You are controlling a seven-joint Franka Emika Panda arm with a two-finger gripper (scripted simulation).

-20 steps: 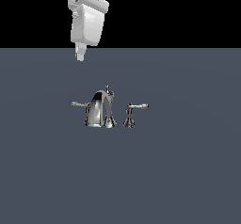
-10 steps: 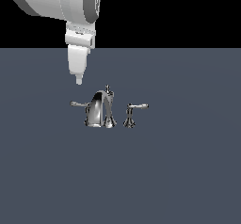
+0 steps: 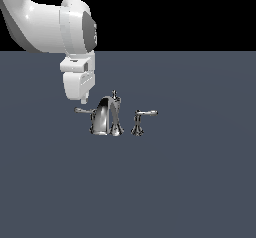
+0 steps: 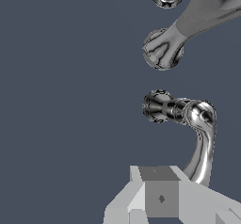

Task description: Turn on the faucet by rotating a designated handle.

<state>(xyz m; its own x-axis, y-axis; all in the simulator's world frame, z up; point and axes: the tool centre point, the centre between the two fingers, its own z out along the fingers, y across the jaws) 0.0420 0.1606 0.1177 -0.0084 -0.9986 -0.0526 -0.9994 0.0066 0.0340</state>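
Note:
The chrome faucet point(image 3: 106, 116) stands mid-scene in the exterior view, with its arched spout and a small knob on top. The handle point(image 3: 83, 111) is a slim lever sticking out from its own base beside the spout toward the exterior view's left. My gripper point(image 3: 83, 101) hangs just above the lever's tip, shut and holding nothing, and whether it touches the lever is not clear. In the wrist view the handle point(image 4: 203, 143) curves from its round base right beside the gripper point(image 4: 157, 173), and the spout point(image 4: 207, 11) lies beyond.
A second chrome lever on its own flared pedestal point(image 3: 138, 122) stands on the exterior view's right of the spout. The white arm point(image 3: 45, 27) comes in from the upper left. The faucet sits on a flat dark grey surface point(image 3: 190, 182).
The gripper has come down, from well above the faucet to just over the handle's tip. The faucet has not moved.

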